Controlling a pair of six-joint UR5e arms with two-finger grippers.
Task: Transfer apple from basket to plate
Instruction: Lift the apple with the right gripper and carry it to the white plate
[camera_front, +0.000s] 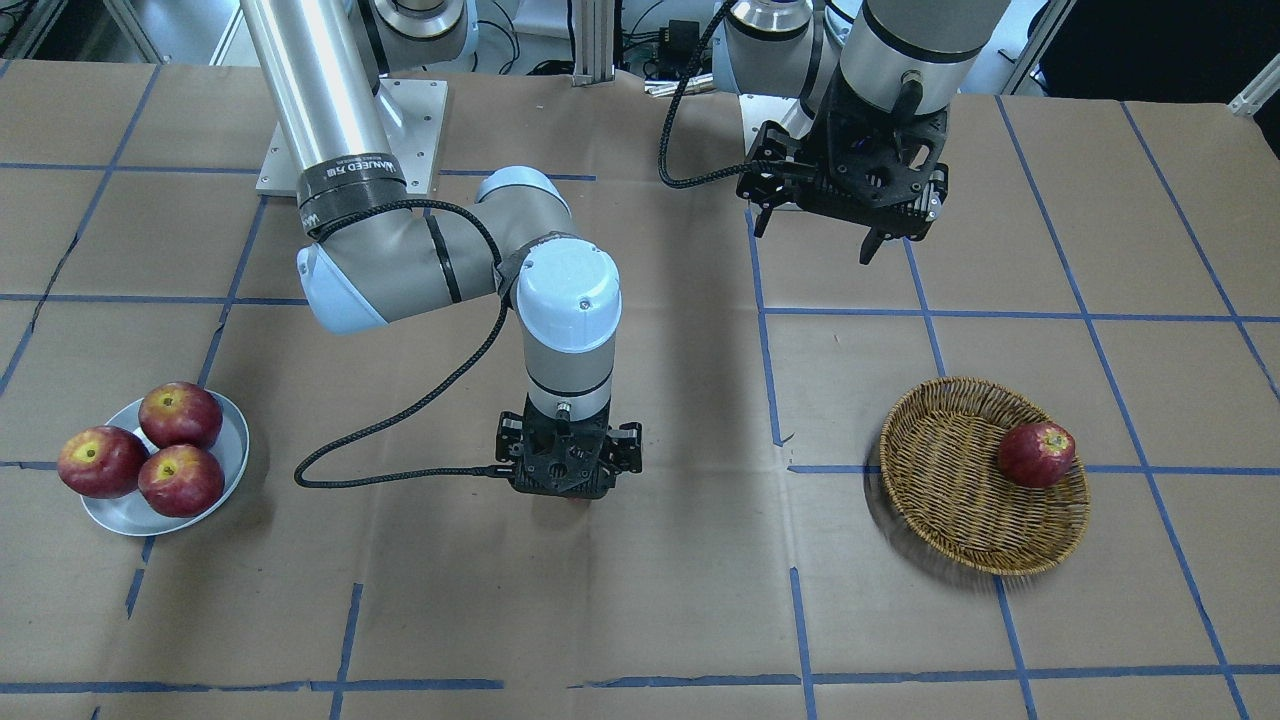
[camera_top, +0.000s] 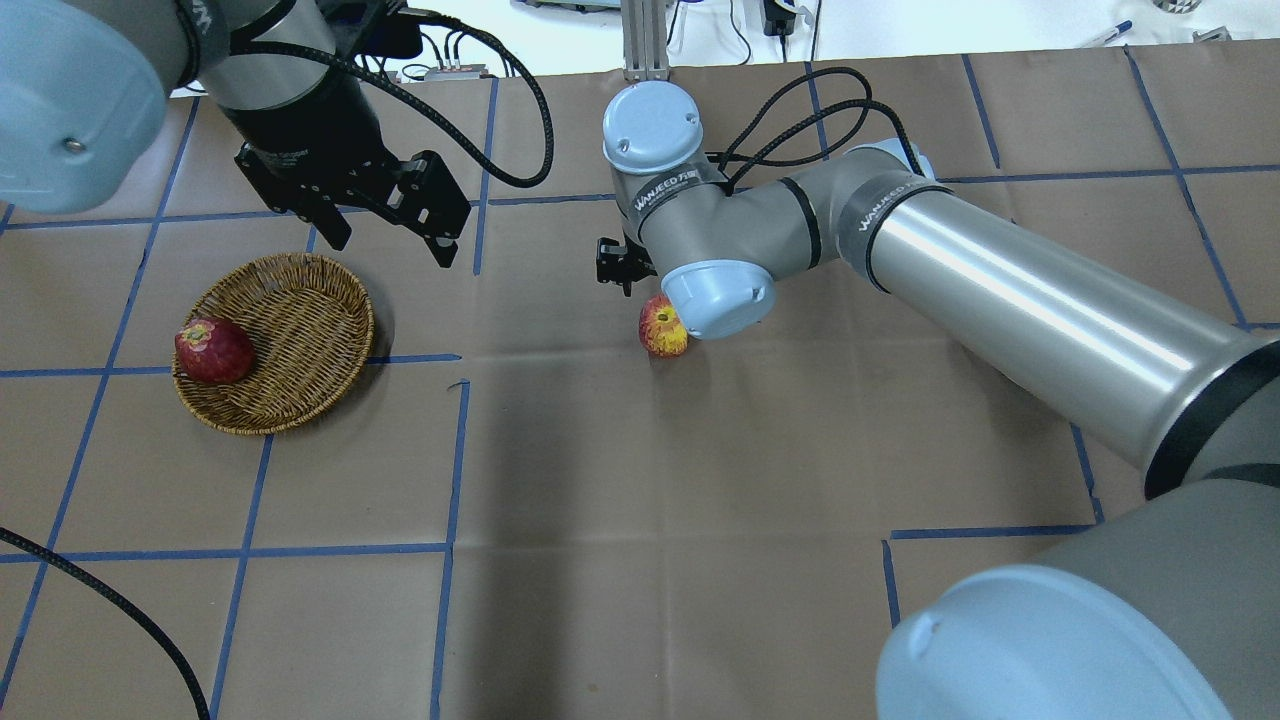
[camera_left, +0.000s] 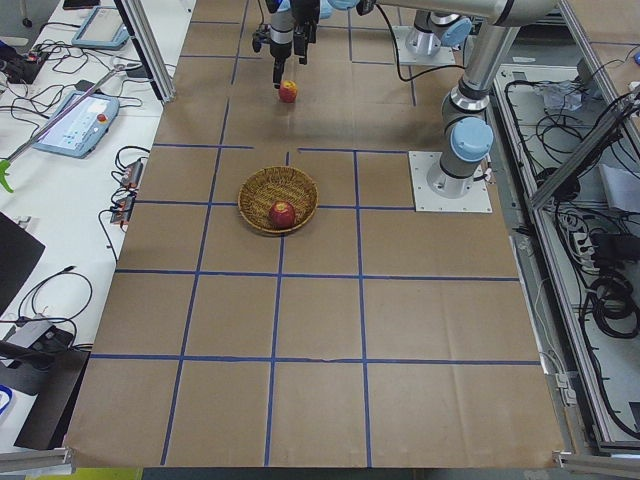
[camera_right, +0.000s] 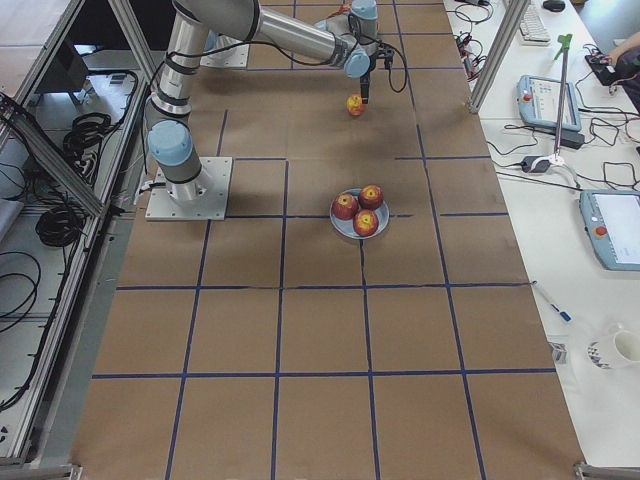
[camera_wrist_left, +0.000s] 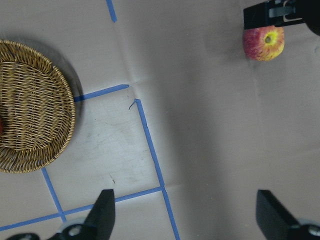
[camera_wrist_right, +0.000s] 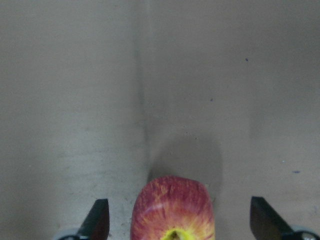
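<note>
The pale streaky apple (camera_top: 663, 327) with a yellow stem patch lies on the brown table paper near the middle, outside the basket and plate. My right gripper (camera_wrist_right: 177, 220) is open, with its fingers (camera_wrist_right: 100, 220) wide on either side of the apple (camera_wrist_right: 172, 207) and not touching it. From the front the gripper (camera_front: 570, 490) hides the apple almost fully. The wicker basket (camera_top: 290, 330) holds one dark red apple (camera_top: 213, 351). My left gripper (camera_top: 392, 250) is open and empty, above the table beside the basket (camera_wrist_left: 35, 115). The pale blue plate (camera_front: 232, 440) holds three dark red apples (camera_front: 180, 415).
Blue tape lines (camera_top: 455, 470) mark a grid on the table paper. The right arm's cable (camera_front: 400, 440) loops through the air between the plate and the gripper. The arm bases (camera_front: 350, 140) stand at the robot's edge of the table.
</note>
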